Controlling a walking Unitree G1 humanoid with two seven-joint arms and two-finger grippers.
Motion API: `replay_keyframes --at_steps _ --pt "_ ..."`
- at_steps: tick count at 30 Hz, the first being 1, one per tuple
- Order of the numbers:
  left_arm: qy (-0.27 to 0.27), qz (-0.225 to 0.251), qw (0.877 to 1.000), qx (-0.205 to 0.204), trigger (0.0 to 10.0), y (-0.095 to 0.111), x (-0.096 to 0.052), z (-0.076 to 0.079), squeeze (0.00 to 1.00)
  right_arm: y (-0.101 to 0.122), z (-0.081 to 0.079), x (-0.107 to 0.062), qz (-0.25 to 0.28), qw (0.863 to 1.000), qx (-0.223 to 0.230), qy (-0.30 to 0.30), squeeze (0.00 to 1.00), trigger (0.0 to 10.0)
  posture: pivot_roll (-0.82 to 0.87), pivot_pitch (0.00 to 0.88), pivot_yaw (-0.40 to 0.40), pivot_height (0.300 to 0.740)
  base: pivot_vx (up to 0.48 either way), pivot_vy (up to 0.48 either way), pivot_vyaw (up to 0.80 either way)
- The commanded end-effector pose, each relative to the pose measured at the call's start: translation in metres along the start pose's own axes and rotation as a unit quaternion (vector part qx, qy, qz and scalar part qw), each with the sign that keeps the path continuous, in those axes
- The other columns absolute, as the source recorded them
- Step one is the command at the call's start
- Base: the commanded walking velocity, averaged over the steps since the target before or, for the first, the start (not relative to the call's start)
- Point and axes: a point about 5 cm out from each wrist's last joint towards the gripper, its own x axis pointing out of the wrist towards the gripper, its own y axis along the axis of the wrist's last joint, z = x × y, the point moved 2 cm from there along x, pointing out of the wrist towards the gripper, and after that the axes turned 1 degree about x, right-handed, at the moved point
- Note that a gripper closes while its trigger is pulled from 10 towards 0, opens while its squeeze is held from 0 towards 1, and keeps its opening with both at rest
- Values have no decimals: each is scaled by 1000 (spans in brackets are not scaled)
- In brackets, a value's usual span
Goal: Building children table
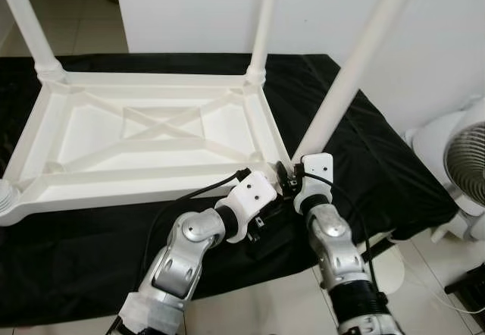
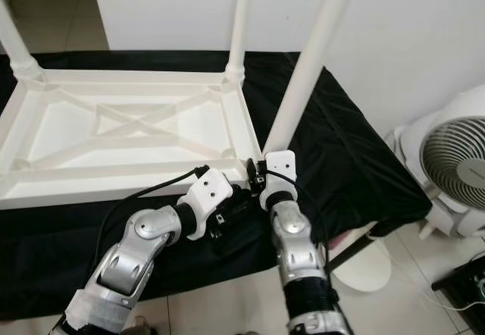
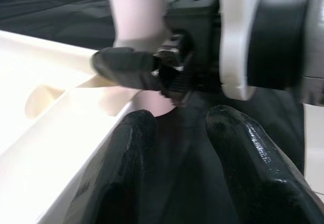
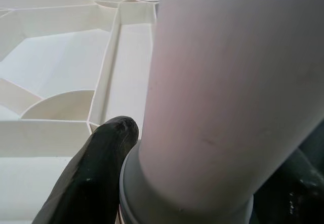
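Clamping the table leg [image 1: 356, 62] at the tabletop [image 1: 144, 134] corner, right gripper [image 1: 292, 170] crowds spread left gripper [image 3: 177, 148]; fan [image 1: 466, 161] nearby.

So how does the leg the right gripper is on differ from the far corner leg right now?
The near leg leans, tilting off to the right, while the far leg stands close to upright. The near leg has the right gripper closed around its base at the tabletop corner, with the left gripper beside it; the far leg is untouched and seated in its socket. Both are plain white round tubes on the upturned tabletop.
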Motion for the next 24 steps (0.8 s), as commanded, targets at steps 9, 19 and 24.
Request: replay_keyframes --at_steps 9,19,24 --pt "45 -5 999 -3 10000 -2 0 -4 0 8 11 -7 24 999 37 4 1000 10000 67 51 -91 740 0 0 0" --pt "46 -2 999 -1 10000 -1 0 -4 0 9 29 -12 34 996 13 87 0 10000 67 37 -91 740 0 0 0" --pt "45 -3 999 0 10000 -1 0 -4 0 2 31 -20 20 979 -1 203 0 10000 65 33 -86 740 0 0 0"
